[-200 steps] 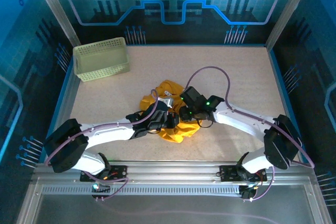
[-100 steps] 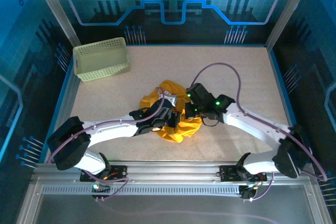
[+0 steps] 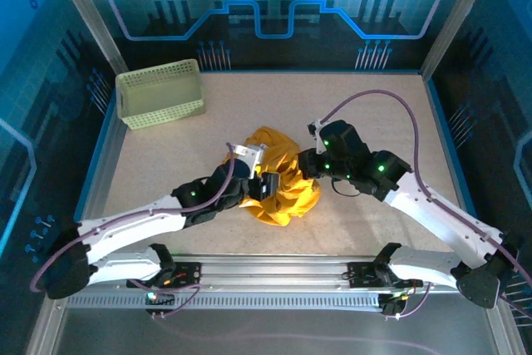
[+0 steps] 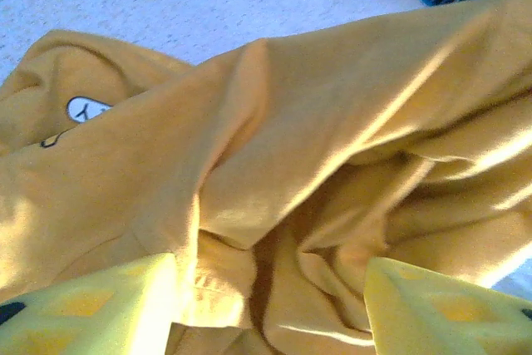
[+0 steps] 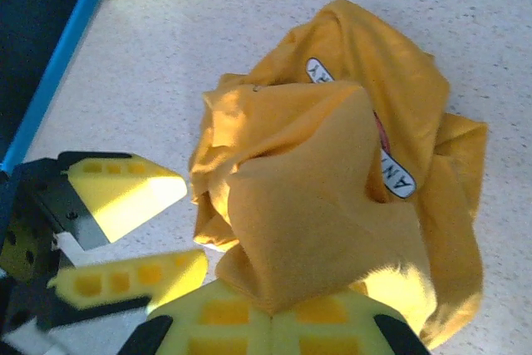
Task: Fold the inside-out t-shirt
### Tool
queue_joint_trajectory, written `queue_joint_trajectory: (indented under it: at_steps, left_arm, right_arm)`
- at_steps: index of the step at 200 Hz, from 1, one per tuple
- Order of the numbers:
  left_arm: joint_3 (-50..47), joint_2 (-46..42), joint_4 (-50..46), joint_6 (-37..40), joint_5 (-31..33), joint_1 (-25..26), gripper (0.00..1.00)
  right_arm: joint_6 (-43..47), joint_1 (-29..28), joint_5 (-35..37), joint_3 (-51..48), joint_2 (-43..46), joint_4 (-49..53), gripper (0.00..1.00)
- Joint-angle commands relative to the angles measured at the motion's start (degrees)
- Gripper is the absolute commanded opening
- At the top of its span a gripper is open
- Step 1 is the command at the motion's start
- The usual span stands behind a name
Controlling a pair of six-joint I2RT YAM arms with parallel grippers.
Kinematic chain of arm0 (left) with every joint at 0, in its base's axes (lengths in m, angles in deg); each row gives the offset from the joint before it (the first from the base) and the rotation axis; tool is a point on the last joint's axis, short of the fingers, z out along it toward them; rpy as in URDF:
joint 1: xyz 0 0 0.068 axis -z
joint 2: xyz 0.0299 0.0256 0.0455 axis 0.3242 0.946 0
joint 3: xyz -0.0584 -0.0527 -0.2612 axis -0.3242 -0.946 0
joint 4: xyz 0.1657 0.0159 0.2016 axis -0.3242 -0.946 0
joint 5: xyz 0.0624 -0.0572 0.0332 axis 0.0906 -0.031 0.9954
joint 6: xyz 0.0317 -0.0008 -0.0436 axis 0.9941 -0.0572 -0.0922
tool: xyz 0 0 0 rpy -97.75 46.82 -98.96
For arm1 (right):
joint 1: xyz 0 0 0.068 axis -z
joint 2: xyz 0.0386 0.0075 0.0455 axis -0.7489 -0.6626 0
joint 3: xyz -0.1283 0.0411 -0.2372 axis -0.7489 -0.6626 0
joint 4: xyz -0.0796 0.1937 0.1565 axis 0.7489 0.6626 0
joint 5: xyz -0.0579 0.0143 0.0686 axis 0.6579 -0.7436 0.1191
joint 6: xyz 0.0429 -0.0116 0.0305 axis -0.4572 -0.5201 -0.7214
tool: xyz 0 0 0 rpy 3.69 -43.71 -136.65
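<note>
Right fingers [image 5: 274, 322] pinch a raised fold of the t-shirt [image 3: 287, 193]; left fingers [image 3: 268, 184] gape open against it (holding nothing) and should close on a hem, then spread the bunch flat

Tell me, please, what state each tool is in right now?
Left tool: open.
Right tool: closed on the t-shirt.

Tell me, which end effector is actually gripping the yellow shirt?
The right end effector: it is shut on a fold of the t-shirt. The left end effector stands open.
</note>
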Motion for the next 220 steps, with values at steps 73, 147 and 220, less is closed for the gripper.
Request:
queue_joint_trajectory:
  at_steps: [73,147,220]
  left_arm:
    - [5.2,8.3,3.4,-5.8,-2.0,0.4,0.51]
    - [5.4,11.1,7.8,-7.4,-6.8,-0.7,0.31]
    - [-0.5,3.3,10.3,-1.6,-14.4,-0.5,0.0]
  right_arm:
    - [3.4,-5.4,-3.9,-3.6,4.3,-8.8,0.0]
    - [4.3,-7.4,3.3,-8.9,10.5,-10.4,0.0]
    - [-2.6,5.2,3.3,-8.6,7.2,-2.6,0.0]
